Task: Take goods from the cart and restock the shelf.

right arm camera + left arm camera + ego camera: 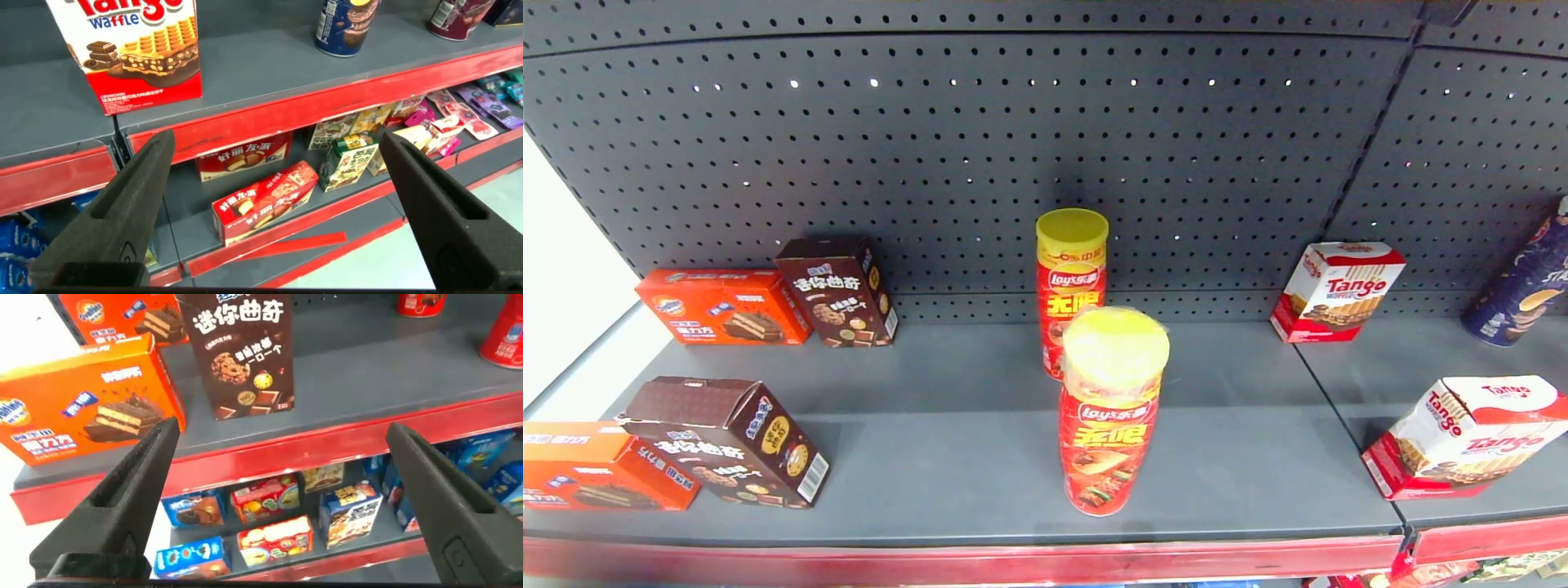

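Observation:
Two red chip cans with yellow lids stand on the grey shelf (947, 457): one can (1109, 408) near the front, the other can (1071, 282) behind it by the pegboard. On the left lie orange wafer boxes (723, 306) (592, 465) and brown cookie boxes (837, 290) (731, 441). My left gripper (282, 498) is open, empty, in front of the shelf's red edge (327, 445), below an orange box (86, 400) and a brown box (241, 351). My right gripper (274, 204) is open, empty, below a red-and-white wafer box (139, 49).
Red-and-white wafer boxes (1335, 290) (1462, 437) and a dark blue can (1515, 290) sit on the right shelf section. Lower shelves hold several snack boxes (274, 539) (265, 200). Free shelf room lies between the cans and the boxes on either side.

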`<state>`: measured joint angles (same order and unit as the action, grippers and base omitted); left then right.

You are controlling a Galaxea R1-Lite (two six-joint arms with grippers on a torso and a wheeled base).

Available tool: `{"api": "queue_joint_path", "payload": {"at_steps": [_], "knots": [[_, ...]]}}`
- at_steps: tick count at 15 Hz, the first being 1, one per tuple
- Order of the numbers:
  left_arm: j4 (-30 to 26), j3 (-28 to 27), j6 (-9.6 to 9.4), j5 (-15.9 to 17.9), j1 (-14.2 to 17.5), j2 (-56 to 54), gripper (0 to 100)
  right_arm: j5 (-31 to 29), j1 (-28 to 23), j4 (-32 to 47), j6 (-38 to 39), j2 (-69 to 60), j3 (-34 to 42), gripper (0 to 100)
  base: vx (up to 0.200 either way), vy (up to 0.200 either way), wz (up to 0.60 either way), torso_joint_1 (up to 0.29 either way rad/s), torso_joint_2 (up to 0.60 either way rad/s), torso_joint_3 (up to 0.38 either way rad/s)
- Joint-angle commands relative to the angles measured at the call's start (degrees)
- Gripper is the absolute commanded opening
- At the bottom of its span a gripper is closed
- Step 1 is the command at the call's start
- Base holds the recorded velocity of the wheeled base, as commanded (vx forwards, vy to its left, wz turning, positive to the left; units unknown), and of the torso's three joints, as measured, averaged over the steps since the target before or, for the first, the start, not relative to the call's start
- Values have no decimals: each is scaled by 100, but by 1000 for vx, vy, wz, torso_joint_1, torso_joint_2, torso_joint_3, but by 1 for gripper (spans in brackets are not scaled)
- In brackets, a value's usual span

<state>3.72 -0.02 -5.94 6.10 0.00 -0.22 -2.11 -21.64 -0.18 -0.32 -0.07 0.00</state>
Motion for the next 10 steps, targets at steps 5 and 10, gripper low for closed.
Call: {"api": "queue_joint_path", "payload": {"at_steps": [5, 10], "knots": [[-407, -6, 233, -240, -18, 22, 100, 0, 2, 1, -3, 7, 0, 100, 0, 0, 0, 0, 0, 0], [-398, 2, 225, -188, -18, 22, 100, 158, 283, -8, -135, 7, 0, 100, 0, 0, 0, 0, 0, 0]]}}
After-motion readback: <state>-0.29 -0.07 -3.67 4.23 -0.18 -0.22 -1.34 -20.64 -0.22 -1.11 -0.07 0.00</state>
